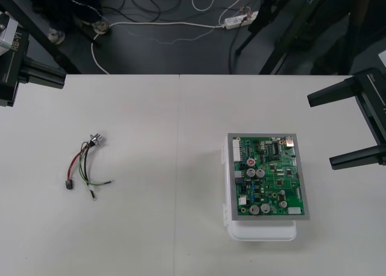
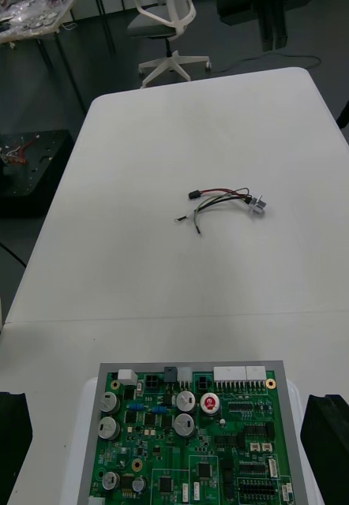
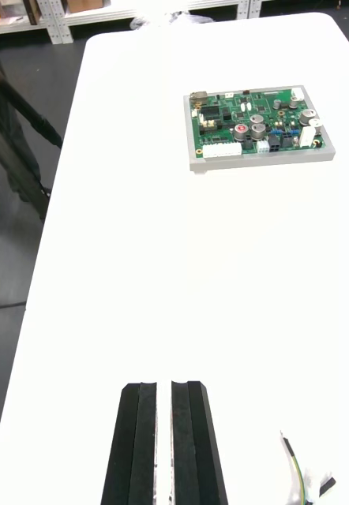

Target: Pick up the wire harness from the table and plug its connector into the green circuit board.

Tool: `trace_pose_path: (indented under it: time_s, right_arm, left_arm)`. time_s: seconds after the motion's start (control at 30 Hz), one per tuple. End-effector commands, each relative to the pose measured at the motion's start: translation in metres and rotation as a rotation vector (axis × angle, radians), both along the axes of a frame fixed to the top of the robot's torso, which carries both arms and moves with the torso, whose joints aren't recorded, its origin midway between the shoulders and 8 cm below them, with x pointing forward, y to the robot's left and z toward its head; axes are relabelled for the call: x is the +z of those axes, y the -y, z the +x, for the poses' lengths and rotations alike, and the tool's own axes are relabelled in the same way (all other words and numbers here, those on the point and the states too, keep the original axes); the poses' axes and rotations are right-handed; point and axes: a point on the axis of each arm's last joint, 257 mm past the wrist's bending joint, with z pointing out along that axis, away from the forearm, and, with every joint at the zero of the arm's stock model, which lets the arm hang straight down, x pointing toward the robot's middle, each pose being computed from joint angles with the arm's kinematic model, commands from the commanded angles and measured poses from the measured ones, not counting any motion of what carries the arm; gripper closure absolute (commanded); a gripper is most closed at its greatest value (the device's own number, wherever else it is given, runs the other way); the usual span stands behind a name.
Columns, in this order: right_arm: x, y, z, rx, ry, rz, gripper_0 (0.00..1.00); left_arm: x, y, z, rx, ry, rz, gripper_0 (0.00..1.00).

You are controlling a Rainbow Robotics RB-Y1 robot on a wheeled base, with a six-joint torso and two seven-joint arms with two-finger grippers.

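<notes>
The wire harness (image 1: 86, 163) lies loose on the left part of the table, its round metal socket (image 1: 95, 140) at the far end and its small black plug (image 1: 69, 184) at the near end. The green circuit board (image 1: 268, 176) rests on its white base (image 1: 263, 232) at the right, with nothing plugged in from the harness. My left gripper (image 1: 60, 78) waits at the far left edge, shut and holding nothing (image 3: 164, 388); some harness wire ends (image 3: 297, 465) lie beside it. My right gripper (image 1: 321, 131) hangs open just right of the board (image 2: 194, 434), fingers (image 2: 331, 442) wide apart.
A seam (image 1: 179, 167) runs down the table between the harness and the board. Bare tabletop (image 1: 163, 119) lies between them. Beyond the far edge, dark floor with cables and stands (image 1: 181, 23).
</notes>
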Motion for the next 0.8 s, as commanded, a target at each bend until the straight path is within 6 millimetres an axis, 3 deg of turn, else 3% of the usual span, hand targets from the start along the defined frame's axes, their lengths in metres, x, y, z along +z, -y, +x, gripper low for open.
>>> trace_pose_path:
  time_s: [0.03,0.8]
  right_arm:
    - [0.0183,-0.0021,0.0033,-0.018,0.014,0.024,0.00]
    - [0.0183,-0.0021,0.0033,-0.018,0.014,0.024,0.00]
  left_arm:
    - [0.0090,-0.0083,-0.0111,-0.036,0.031,0.042,0.94]
    - [0.0090,-0.0083,-0.0111,-0.036,0.031,0.042,0.95]
